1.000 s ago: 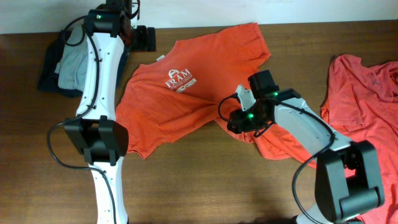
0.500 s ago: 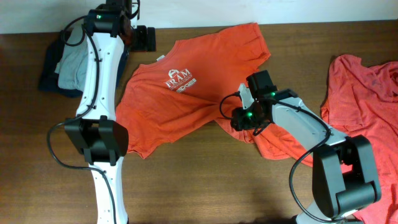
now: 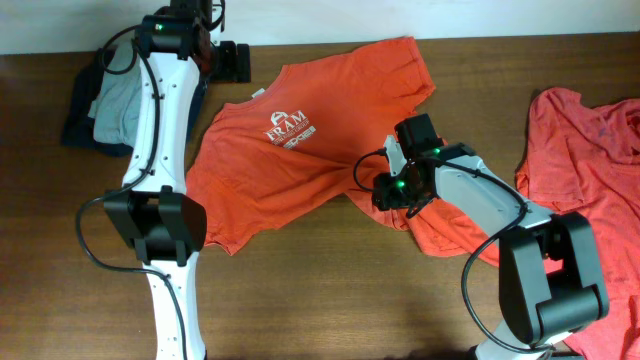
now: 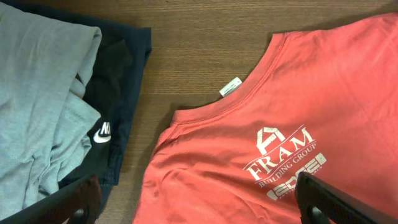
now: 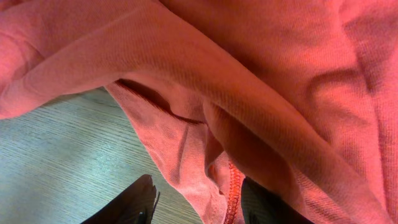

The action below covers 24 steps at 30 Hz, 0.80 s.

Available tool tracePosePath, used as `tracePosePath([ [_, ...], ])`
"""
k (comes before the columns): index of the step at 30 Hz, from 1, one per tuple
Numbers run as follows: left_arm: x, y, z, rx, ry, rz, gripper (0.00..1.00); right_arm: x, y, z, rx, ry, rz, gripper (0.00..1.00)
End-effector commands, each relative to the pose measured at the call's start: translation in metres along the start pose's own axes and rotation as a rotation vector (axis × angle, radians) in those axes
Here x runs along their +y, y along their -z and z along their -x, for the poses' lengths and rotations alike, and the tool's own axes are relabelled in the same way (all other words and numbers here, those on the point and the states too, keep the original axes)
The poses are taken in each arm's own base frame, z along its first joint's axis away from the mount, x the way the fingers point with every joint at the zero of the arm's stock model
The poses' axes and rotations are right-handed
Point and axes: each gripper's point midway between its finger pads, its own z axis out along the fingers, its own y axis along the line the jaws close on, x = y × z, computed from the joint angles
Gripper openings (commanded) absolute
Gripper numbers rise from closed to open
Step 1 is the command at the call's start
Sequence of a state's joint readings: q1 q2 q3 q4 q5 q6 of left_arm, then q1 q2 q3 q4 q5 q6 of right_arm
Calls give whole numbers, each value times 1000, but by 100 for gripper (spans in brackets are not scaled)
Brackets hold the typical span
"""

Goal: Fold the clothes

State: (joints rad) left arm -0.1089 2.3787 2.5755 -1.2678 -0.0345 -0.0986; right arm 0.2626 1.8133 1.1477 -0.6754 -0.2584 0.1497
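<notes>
An orange-red T-shirt [image 3: 300,170] with a white "FRAM" chest logo [image 3: 288,130] lies spread face up on the wooden table. Its right part is bunched into folds. My right gripper [image 3: 388,190] is low over that bunched edge. In the right wrist view [image 5: 196,208] its jaws stand partly apart, with a fold of the stitched hem [image 5: 231,186] between them. The left fingertip [image 5: 127,202] is clear of the cloth. My left gripper [image 3: 236,62] hovers wide open above the collar [image 4: 211,112], holding nothing [image 4: 199,211]. A second coral shirt [image 3: 590,140] lies crumpled at the right.
A pile of grey [image 3: 118,100] and navy [image 3: 78,115] clothes sits at the far left, and shows in the left wrist view [image 4: 43,99] beside the collar. A white neck label [image 4: 230,87] sticks out of the collar. The table's far edge meets a white wall [image 3: 400,15].
My right gripper has crept slightly toward the far side along the bunched shirt edge. The left arm and the shirts have not visibly moved.
</notes>
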Motion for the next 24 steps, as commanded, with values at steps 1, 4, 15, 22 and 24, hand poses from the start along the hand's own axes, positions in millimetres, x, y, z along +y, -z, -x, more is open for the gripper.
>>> tracePosePath([
  [1, 1, 17, 8, -40, 8, 3, 99, -1, -4, -3, 10, -3, -12, 50],
  [4, 1, 17, 8, -40, 8, 4, 99, -1, -4, -3, 10, -2, -12, 47],
  [15, 1, 17, 8, -40, 8, 3, 99, 6, -7, -5, 9, 41, -52, 47],
  [22, 1, 17, 8, -40, 8, 3, 99, 6, -7, -4, 9, 41, -51, 48],
  [24, 1, 17, 8, -40, 8, 3, 99, 6, -7, -4, 9, 41, -51, 47],
])
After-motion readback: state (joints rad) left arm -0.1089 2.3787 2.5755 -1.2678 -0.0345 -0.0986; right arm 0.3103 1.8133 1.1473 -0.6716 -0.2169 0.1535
